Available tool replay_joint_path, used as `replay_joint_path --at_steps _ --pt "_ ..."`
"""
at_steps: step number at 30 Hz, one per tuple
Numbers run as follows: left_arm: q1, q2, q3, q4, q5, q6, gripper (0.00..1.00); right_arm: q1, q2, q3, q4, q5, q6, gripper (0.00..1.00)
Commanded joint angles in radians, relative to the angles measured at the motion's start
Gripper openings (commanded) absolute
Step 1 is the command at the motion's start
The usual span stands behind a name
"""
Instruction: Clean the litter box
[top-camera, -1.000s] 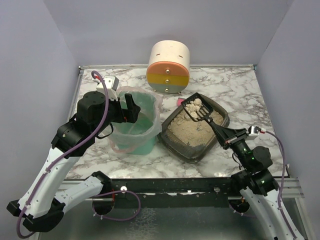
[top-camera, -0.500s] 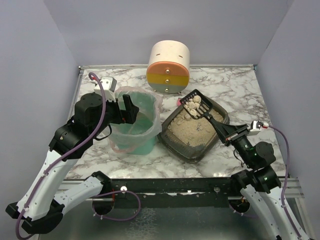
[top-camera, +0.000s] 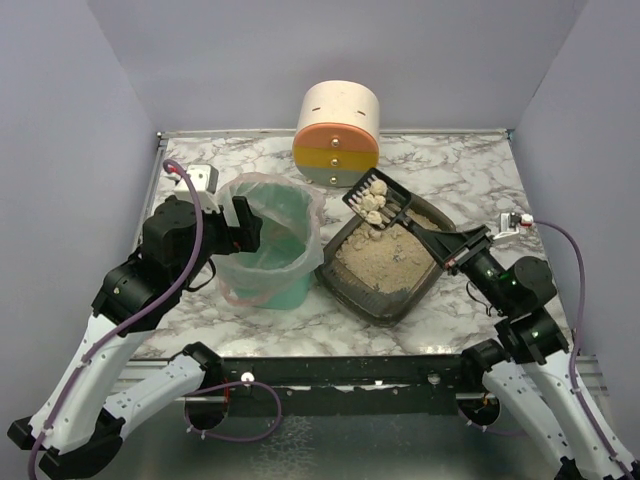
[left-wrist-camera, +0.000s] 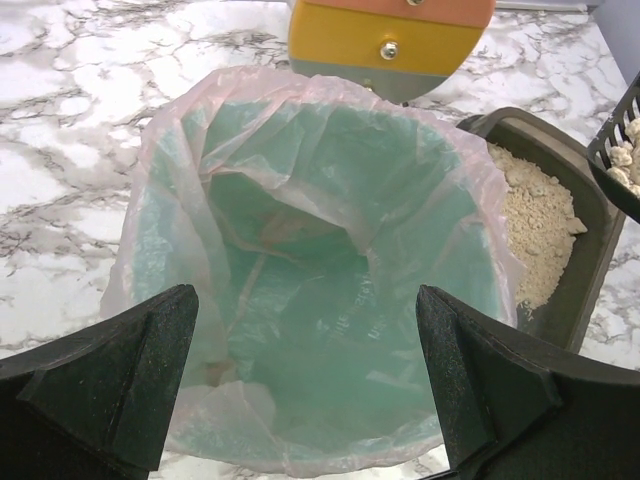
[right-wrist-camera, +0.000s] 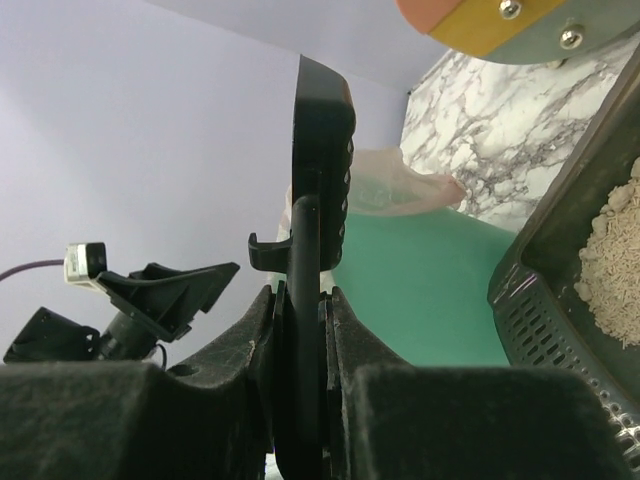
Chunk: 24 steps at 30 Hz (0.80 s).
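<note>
The litter box (top-camera: 362, 296) is a dark grey tray of beige litter at mid-table, and its corner shows in the left wrist view (left-wrist-camera: 588, 235). My right gripper (top-camera: 452, 247) is shut on the handle of a black slotted scoop (top-camera: 378, 203). The scoop holds several pale clumps, raised over the tray's far left corner. In the right wrist view the handle (right-wrist-camera: 304, 300) stands clamped between the jaws of the right gripper (right-wrist-camera: 300, 330). My left gripper (top-camera: 240, 228) is open at the left rim of the green bin (top-camera: 270, 262); its wide jaws (left-wrist-camera: 310, 390) frame the lined bin (left-wrist-camera: 330, 250).
A cream, orange and yellow cylinder (top-camera: 338, 133) stands at the back, just behind the bin and tray. The bin's clear liner (left-wrist-camera: 190, 150) folds over its rim. Purple walls close in the marble table (top-camera: 470, 175) on three sides.
The right gripper has lifted the loaded scoop up and to the left, from over the tray's far side towards the bin. The left gripper has drawn slightly left along the bin's rim.
</note>
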Motion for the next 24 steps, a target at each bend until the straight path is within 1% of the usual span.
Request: replay_joint_path --at_steps 1,7,10,17,20,24 --pt "0.002 -0.043 -0.020 -0.022 -0.066 0.004 0.99 0.003 0.064 0.065 0.097 -0.103 -0.086 0.01" --pt "0.002 -0.086 -0.037 -0.021 -0.110 0.009 0.99 0.004 0.220 0.101 0.228 -0.273 -0.080 0.01" --pt "0.002 -0.100 -0.055 -0.016 -0.133 0.006 0.99 0.004 0.299 0.148 0.248 -0.342 -0.100 0.00" --pt "0.002 -0.109 -0.063 -0.014 -0.148 0.003 0.99 0.026 0.433 0.279 0.153 -0.374 -0.217 0.00" --pt "0.002 -0.109 -0.066 -0.010 -0.152 0.003 0.99 0.072 0.485 0.338 0.112 -0.351 -0.275 0.00" --pt "0.002 -0.107 -0.072 -0.011 -0.168 0.004 0.99 0.154 0.565 0.450 -0.010 -0.284 -0.387 0.00"
